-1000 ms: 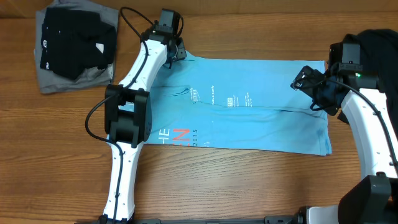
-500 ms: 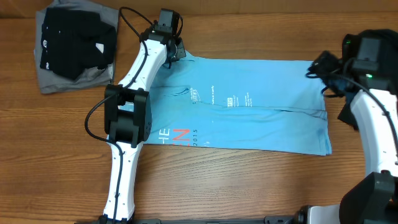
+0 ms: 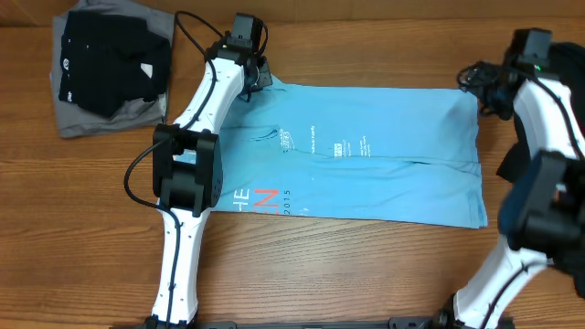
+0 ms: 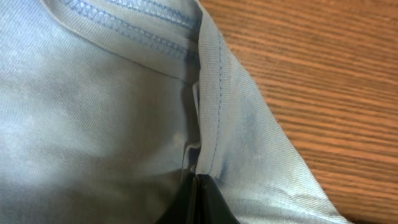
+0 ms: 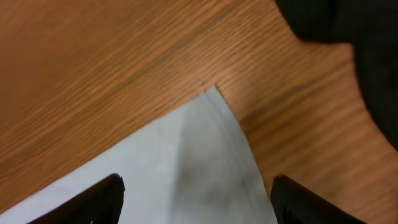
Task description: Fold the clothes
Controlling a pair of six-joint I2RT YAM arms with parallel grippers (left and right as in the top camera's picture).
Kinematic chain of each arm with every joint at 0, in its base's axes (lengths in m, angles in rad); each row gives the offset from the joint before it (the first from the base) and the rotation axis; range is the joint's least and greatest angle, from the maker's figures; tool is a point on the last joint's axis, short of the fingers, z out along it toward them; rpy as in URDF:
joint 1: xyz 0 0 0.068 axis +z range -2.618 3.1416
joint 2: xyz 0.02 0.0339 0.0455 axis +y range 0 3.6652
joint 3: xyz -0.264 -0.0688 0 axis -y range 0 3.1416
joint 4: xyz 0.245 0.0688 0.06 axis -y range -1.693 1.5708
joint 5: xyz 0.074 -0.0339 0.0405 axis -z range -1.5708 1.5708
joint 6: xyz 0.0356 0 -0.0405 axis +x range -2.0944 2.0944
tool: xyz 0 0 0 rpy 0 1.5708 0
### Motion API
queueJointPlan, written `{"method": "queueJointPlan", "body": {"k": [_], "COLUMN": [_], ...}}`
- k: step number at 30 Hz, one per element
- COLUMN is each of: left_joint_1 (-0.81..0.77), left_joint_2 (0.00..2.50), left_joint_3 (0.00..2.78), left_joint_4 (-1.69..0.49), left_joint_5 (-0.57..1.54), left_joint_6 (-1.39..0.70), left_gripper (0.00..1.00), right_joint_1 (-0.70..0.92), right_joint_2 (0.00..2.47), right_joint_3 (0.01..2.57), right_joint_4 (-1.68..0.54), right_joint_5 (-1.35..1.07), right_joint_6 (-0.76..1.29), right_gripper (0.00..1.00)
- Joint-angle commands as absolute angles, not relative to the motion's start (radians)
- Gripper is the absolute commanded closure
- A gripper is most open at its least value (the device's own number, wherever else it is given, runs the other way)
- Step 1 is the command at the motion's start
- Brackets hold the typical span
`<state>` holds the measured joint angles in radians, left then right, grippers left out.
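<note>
The light-blue T-shirt [image 3: 366, 155] lies spread flat across the table, with white and pink-red lettering near its front left. My left gripper [image 3: 260, 78] is shut on the shirt's far left corner; in the left wrist view the jaws [image 4: 198, 186] pinch a stitched seam fold of the blue fabric [image 4: 93, 112]. My right gripper [image 3: 477, 80] is open and hovers over the shirt's far right corner; in the right wrist view its fingers [image 5: 196, 193] straddle that corner [image 5: 205, 149] without holding it.
A pile of black and grey garments [image 3: 110, 64] sits at the far left corner of the table. More black fabric [image 5: 367, 56] lies at the right edge, beside the right arm. Bare wood [image 3: 347, 265] runs along the front.
My right gripper has moved from over the shirt's right part toward the far right, ending above the shirt's far right corner. The left gripper and the shirt have stayed still.
</note>
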<state>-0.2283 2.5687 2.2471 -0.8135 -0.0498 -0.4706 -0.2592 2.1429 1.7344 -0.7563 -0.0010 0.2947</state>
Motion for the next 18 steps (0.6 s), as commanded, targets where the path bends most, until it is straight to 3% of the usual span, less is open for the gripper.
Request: {"method": "queueJointPlan", "body": {"k": [1,3,15,18], "left_joint_1": [-0.223,-0.223,-0.223,-0.223], "left_joint_2": [2.576,2.576,2.576,2.576], "left_joint_3": [2.267,2.267,2.267,2.267], "left_joint_4": [-0.824,-0.831,-0.862,-0.866], "left_joint_5": [-0.062,-0.062,-0.062,-0.062], "left_joint_6": [-0.467,-0.467,-0.467,-0.467], "left_gripper": [0.96,0.96,0.96,0.96], "right_joint_1": [-0.248,-0.243,-0.199,-0.192], "right_joint_2": [2.239,2.289,2.378,2.390], "right_joint_3": [1.866,1.904,1.916,1.916], "right_joint_4": [-0.786,-0.793,-0.733,-0.729], "right_joint_5": [0.073,0.095,0.155,0.172], "right_joint_6": [0.235,0.225,0.201,0.201], "right_gripper": [0.27,0.33,0.34,0.39]}}
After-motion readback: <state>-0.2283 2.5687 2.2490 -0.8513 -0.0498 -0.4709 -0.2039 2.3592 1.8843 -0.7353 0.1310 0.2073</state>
